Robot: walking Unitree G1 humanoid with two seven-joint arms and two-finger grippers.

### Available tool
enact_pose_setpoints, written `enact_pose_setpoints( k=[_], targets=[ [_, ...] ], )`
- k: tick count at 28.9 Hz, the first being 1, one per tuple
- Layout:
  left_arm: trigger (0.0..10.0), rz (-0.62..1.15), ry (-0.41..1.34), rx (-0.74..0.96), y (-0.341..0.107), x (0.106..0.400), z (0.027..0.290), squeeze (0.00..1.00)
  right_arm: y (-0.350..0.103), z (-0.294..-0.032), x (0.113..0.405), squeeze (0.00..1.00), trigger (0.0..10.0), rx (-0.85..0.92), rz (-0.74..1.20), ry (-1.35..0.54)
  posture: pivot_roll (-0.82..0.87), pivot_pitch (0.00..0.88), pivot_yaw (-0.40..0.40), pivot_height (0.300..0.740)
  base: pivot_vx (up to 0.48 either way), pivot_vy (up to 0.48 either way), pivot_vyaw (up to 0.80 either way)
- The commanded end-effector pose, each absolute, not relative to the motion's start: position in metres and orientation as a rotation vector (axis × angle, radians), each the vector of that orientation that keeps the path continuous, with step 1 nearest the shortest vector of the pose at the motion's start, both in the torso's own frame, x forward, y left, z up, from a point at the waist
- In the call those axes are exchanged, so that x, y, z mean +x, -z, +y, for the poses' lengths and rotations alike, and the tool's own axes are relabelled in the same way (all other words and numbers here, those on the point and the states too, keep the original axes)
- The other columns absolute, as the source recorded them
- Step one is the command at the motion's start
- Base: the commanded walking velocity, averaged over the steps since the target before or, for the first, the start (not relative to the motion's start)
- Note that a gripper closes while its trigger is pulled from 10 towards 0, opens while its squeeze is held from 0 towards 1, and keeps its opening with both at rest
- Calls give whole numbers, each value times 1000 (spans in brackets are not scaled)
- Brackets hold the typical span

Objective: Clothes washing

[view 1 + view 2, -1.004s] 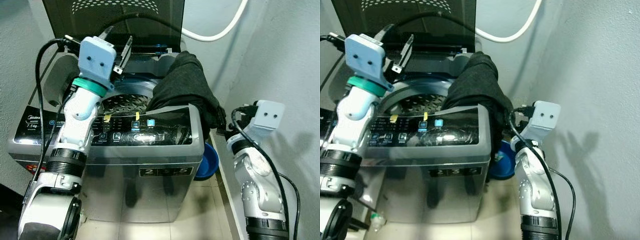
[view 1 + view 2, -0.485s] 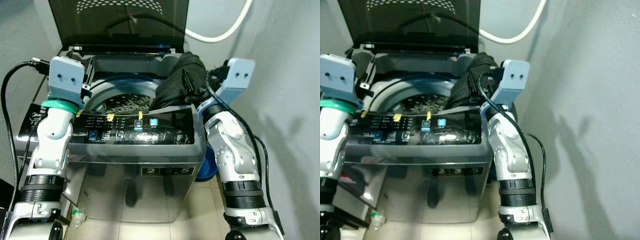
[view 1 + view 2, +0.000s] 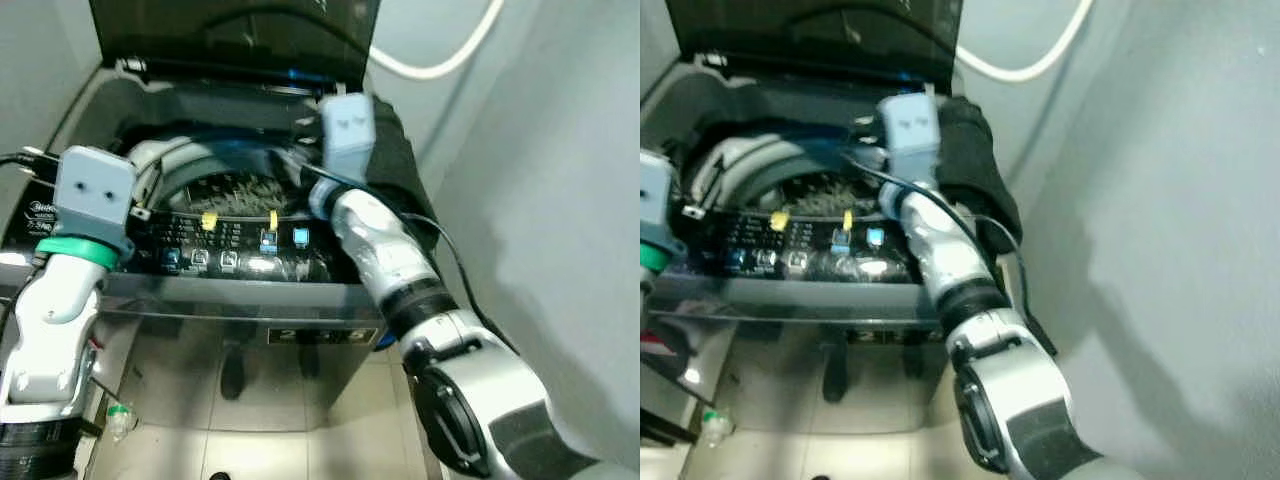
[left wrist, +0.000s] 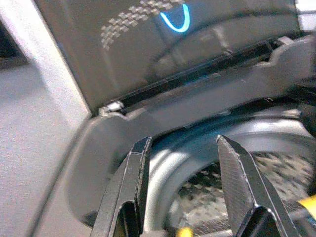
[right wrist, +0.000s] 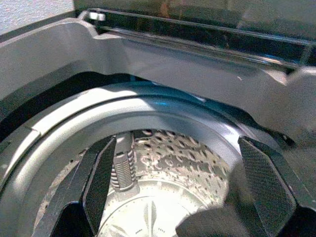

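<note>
Right gripper (image 5: pixel 177 192) has swung in over the drum (image 5: pixel 148 207), fingers apart, empty. Clothes (image 3: pixel 400 165) still lying on washer's (image 3: pixel 250 290) right rim. Left gripper (image 4: pixel 185 192) backing off, fingers apart.

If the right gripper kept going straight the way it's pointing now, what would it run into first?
Probably the washer's open lid. The right gripper, jaws open, points about level over the mouth of the washing machine, with the lid ahead. Depth is unclear; nothing seems to lie between.
</note>
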State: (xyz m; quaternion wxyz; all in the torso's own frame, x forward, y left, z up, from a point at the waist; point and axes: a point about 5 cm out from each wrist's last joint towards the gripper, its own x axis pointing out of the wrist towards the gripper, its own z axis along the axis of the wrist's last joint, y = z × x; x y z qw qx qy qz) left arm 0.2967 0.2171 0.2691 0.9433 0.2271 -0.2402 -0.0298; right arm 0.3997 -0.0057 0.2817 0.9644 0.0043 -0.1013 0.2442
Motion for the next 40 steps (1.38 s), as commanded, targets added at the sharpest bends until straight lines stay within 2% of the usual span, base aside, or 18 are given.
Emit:
enact_pose_setpoints(
  k=[1,6,11,14,20,21,24,25,36,40],
  targets=[
    [10000,-481,99,453,-269,293,210,0,-290,-3,402,1000,10000,-7,-202,-473,223,196,-90,740,0,0,0],
    [10000,-462,106,456,-269,288,209,0,-305,-8,406,1000,10000,-15,-216,-436,227,209,-94,740,0,0,0],
    [10000,-435,126,462,-271,284,207,0,-337,-26,411,1000,10000,23,-305,-393,225,209,-83,740,0,0,0],
    [10000,-424,150,464,-271,285,204,0,-343,-36,414,1000,10000,-42,-302,-356,223,207,-75,740,0,0,0],
    [10000,-417,165,464,-271,286,202,0,-344,-44,416,1000,10000,-65,-282,-332,223,207,-75,740,0,0,0],
    [10000,-404,190,462,-271,288,198,0,-332,-61,423,251,10000,-100,-181,-311,213,202,-49,740,0,0,0],
    [10000,-398,205,462,-271,288,196,0,-323,-69,425,251,10000,-124,-124,-313,210,200,-42,740,0,0,0],
    [10000,-395,209,460,-271,288,196,0,-322,-71,425,0,10000,-111,-110,-314,210,200,-42,740,0,0,0],
    [10000,-371,276,397,-268,289,187,0,-307,-85,428,0,10000,-22,20,-326,206,187,-33,740,0,0,0],
    [10000,-355,319,372,-266,290,183,0,-304,-105,429,0,10000,-129,49,-280,201,169,-22,740,0,0,0]
  ],
)
